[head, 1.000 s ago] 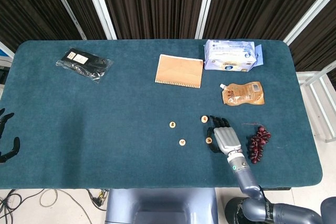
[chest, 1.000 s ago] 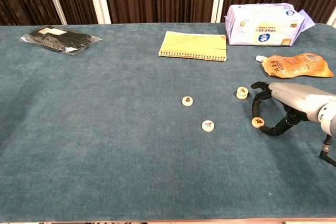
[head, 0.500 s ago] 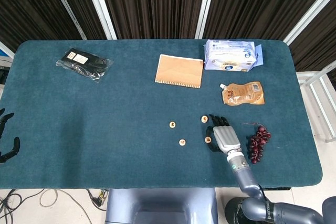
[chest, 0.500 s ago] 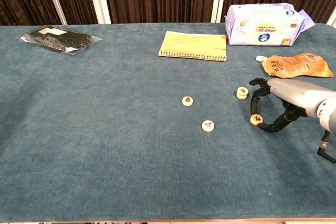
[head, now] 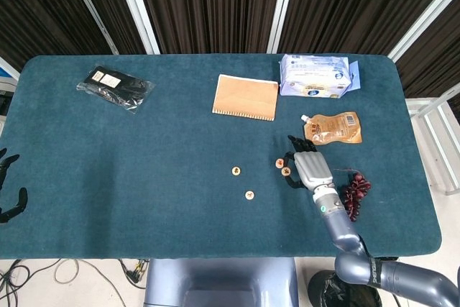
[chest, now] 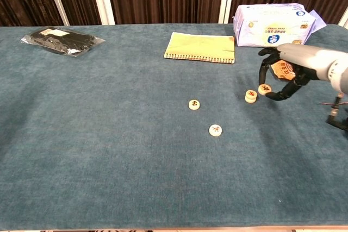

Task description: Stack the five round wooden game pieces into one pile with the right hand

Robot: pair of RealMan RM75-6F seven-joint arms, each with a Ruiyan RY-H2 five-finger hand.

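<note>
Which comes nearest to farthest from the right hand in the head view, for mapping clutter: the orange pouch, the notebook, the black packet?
From the right hand:
1. Orange pouch, just beyond it, slightly right.
2. Notebook, farther back, to the left.
3. Black packet, far-left corner area.

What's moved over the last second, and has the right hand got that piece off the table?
The right hand has carried the game piece it pinches up off the cloth and away from the robot, so it now hangs just beside the far piece. The middle piece, the near piece, the notebook and the left hand stayed put.
</note>
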